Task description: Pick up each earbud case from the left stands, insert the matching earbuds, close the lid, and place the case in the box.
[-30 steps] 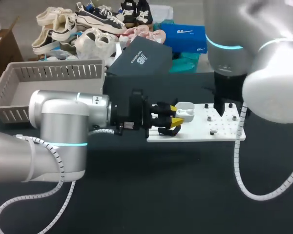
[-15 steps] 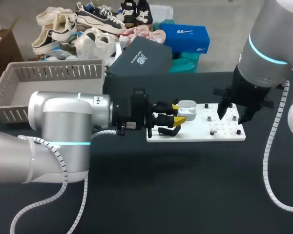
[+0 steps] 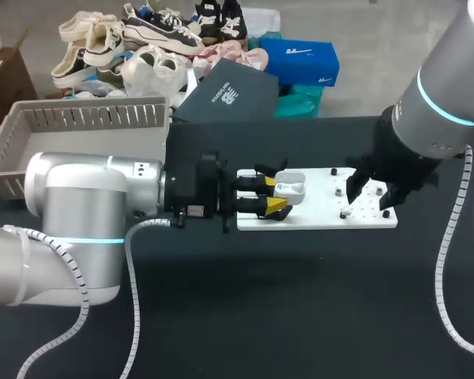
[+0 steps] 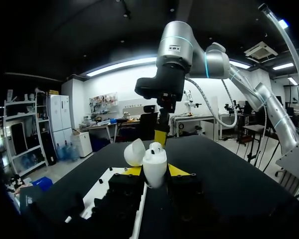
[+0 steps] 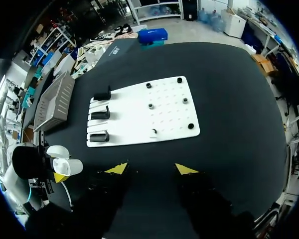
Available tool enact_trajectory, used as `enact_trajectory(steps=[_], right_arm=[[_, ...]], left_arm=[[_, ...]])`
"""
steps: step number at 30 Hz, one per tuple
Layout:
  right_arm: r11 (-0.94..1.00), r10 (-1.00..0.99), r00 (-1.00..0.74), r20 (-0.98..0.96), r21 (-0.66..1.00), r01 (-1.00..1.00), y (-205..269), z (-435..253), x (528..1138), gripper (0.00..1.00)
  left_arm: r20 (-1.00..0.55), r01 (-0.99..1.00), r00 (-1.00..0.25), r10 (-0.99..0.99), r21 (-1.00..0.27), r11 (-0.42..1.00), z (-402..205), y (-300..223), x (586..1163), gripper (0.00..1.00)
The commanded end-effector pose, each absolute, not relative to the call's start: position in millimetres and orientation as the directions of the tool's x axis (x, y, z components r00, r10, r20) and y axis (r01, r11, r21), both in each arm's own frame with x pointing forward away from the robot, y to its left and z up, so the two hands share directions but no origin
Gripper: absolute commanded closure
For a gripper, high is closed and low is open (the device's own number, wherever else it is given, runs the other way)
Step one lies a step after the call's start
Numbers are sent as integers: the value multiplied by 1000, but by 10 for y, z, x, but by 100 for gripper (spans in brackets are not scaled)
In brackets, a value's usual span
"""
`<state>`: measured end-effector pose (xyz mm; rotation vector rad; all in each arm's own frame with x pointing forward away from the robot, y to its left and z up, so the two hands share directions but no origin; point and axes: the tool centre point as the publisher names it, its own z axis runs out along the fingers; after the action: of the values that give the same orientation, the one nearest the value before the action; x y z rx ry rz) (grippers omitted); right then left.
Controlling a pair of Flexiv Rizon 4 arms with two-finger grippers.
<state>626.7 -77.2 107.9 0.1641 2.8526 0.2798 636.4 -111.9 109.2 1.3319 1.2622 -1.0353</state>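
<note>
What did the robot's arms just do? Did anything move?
The left gripper, shut on the small white earbud case with its lid open, drew back to the left and took the case along. The right arm turned and lowered a little, keeping the open right gripper over the right end of the flat white board. The board and the grey slatted basket stayed put.
</note>
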Motion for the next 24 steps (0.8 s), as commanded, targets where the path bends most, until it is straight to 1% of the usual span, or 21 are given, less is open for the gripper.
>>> enact_trajectory(steps=[1,2,3,13,17,24], right_arm=[[979,132,-957,-259,186,85,-681,1022,6290,40],[979,134,-956,-259,185,87,-674,1008,6303,36],[979,140,-956,-258,182,94,-662,968,6342,34],[975,174,-953,-247,179,131,-642,685,6535,44],[974,180,-953,-245,182,137,-655,598,6569,51],[968,214,-949,-230,178,175,-685,473,6637,52]], left_arm=[[-985,995,93,149,97,22,1083,-1114,6395,100],[-985,995,93,149,97,22,1083,-1114,6395,100],[-985,995,93,149,97,22,1083,-1114,6395,100],[-985,995,93,149,97,22,1083,-1114,6395,100],[-985,995,93,149,97,22,1083,-1114,6395,100],[-985,995,93,149,97,22,1083,-1114,6395,100]])
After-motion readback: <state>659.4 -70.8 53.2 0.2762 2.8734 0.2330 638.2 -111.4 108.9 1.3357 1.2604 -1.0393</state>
